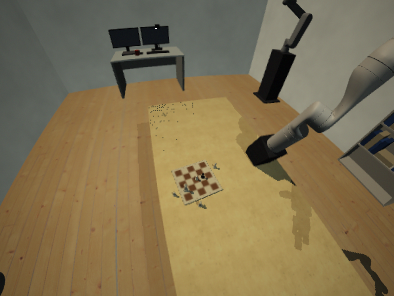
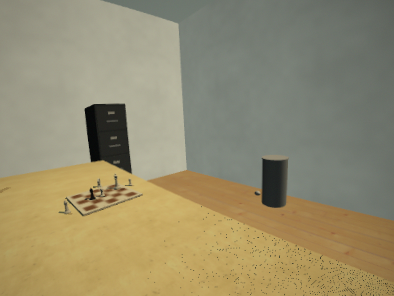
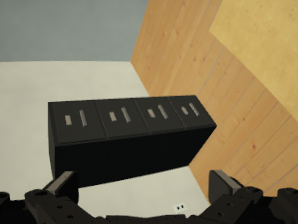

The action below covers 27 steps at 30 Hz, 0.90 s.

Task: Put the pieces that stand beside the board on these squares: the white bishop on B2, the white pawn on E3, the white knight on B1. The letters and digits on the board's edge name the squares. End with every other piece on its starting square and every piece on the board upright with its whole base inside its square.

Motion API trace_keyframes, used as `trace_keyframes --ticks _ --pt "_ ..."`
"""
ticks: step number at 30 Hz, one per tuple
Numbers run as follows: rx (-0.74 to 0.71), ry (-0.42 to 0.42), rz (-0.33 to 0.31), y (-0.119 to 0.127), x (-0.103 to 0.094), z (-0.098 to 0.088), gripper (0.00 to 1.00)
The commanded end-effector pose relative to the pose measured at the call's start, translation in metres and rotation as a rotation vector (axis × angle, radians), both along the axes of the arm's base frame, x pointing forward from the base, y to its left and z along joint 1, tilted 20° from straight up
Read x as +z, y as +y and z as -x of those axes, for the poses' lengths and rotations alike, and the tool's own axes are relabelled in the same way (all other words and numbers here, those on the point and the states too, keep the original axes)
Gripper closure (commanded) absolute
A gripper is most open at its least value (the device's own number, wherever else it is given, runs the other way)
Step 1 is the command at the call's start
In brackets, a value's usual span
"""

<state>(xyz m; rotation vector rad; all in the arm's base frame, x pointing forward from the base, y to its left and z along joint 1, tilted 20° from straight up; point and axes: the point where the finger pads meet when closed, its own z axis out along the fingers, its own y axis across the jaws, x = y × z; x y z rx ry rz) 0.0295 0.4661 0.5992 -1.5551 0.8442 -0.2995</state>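
The small brown-and-cream chessboard (image 1: 197,182) lies mid-way along the long tan table (image 1: 240,250), with three pale pieces standing off it: one by the far right corner (image 1: 216,165), one at the left edge (image 1: 175,195), one at the near edge (image 1: 202,205). Too small to tell bishop, pawn and knight apart. On the board stand a black piece (image 1: 202,176) and a couple of pale ones (image 1: 187,188).

Step in hand looks like the approach to the first pick, nothing placed yet. The black two-finger gripper (image 3: 149,192) is spread wide and empty, up and to the right of the board, well apart from every piece. Next move calls for swinging the wrist down at the table, identifying a piece, then lining up over it.

Top view alone shows the arm relative to the board. Exterior view shows the pieces upright but no arm. Wrist view misses the board: just a black filing cabinet (image 3: 127,136), wall, floor and a corner of the tan table
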Motion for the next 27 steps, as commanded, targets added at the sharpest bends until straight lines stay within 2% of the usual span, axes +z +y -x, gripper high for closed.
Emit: trace_keyframes --ticks 1,5,6,16,17,27 --pt "-0.007 0.008 0.004 0.002 -0.002 -0.006 0.00" --pt "-0.007 0.008 0.004 0.002 -0.002 -0.006 0.00" --pt "-0.032 0.033 0.030 0.008 -0.012 -0.024 0.00" --pt "-0.032 0.033 0.030 0.008 -0.012 -0.024 0.00" --pt "-0.058 0.059 0.058 0.013 -0.023 -0.042 0.00" --pt "-0.058 0.059 0.058 0.013 -0.023 -0.042 0.00"
